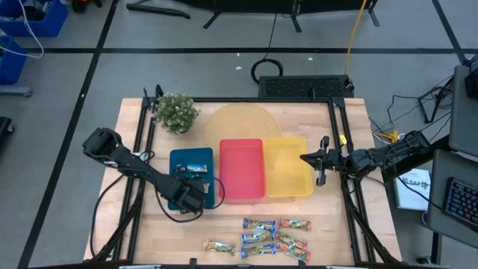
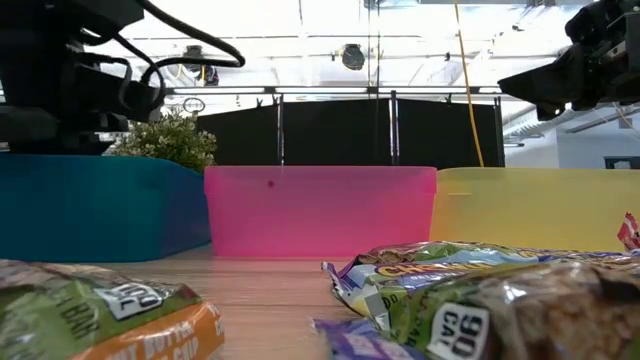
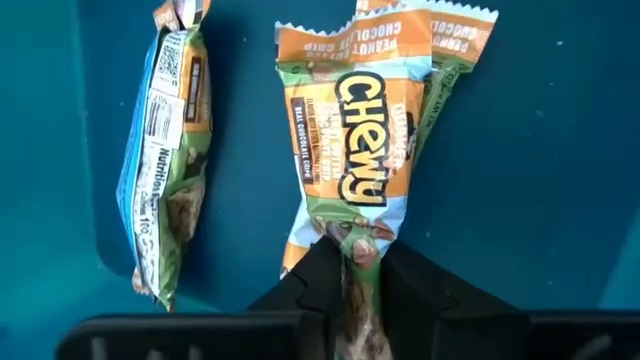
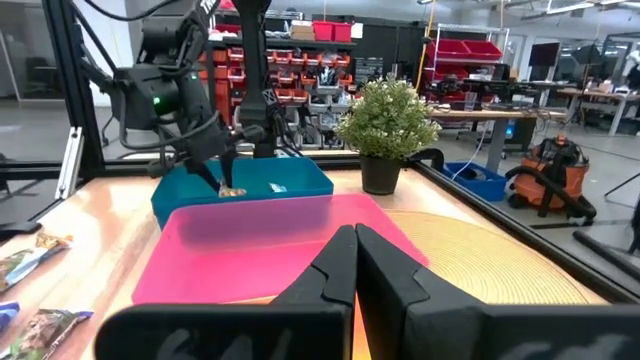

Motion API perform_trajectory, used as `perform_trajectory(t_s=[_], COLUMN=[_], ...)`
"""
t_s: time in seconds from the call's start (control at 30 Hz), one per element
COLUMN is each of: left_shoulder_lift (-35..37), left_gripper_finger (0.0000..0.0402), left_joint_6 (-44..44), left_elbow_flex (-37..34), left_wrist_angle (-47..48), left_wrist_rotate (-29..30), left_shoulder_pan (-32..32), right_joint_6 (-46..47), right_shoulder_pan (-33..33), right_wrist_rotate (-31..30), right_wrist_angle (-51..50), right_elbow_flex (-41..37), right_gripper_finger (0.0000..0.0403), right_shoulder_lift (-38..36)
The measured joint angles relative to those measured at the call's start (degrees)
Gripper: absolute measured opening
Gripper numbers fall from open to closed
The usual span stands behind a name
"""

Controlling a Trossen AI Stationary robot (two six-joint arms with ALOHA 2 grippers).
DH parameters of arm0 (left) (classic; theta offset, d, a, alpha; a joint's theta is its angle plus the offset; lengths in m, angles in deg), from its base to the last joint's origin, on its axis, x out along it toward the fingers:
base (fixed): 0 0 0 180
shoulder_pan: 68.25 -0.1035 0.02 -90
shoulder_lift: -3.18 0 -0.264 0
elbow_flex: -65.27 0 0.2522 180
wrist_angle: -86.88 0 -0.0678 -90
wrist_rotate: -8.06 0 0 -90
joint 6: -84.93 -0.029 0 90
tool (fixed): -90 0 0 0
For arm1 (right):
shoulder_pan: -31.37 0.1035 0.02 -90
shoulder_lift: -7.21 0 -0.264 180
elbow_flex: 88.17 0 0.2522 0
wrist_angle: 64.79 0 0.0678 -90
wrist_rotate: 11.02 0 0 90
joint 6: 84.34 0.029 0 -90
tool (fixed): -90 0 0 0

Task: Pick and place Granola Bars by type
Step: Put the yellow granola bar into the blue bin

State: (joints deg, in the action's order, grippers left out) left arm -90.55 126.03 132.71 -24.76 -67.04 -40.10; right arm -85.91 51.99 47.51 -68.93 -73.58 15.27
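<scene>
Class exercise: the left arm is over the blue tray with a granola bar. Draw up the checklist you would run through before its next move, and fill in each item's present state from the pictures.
1. Left gripper is opening on the tan-and-green Chewy bar at one wrapper end: ok.
2. Held bar hangs inside the blue tray, not over its rim: ok.
3. Bars already lying in the blue tray are the same type: one looks alike, the one partly hidden behind the held bar cannot tell.
4. Held bar already rests on the tray floor: cannot tell.
5. Right gripper waits shut at the yellow tray, out of the way: ok.
6. Loose bars remain at the table's front edge for sorting: ok.
</scene>
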Motion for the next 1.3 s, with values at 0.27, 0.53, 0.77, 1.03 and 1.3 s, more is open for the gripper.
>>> perform_trajectory(t_s=[0.27, 0.53, 0.77, 1.03, 1.3], left_shoulder_lift=[0.00, 0.00, 0.02, -8.07, -23.48], left_gripper_finger=[0.0168, 0.0265, 0.0294, 0.0255, 0.0302], left_joint_6=[-2.71, -2.31, 1.60, -2.20, -4.09], left_elbow_flex=[5.72, 10.66, 20.16, 25.06, 35.99], left_wrist_angle=[5.89, 11.63, 4.40, -18.89, -19.86], left_wrist_rotate=[-1.97, -1.19, -4.86, -3.22, -12.14], left_shoulder_pan=[0.02, 0.00, 2.05, 9.86, 12.62], right_joint_6=[-0.05, -0.12, -0.17, -0.67, -0.64], right_shoulder_pan=[0.00, 0.00, 0.00, 0.00, 0.00], right_wrist_rotate=[0.01, 0.01, 0.01, 0.01, 0.01], right_wrist_angle=[-0.21, -0.98, -0.96, -0.91, -0.89], right_elbow_flex=[-0.01, 0.00, 0.00, 0.02, 0.02], right_gripper_finger=[0.0000, 0.0000, 0.0000, 0.0000, 0.0000], right_shoulder_lift=[0.02, 0.02, 0.02, 0.01, 0.02])
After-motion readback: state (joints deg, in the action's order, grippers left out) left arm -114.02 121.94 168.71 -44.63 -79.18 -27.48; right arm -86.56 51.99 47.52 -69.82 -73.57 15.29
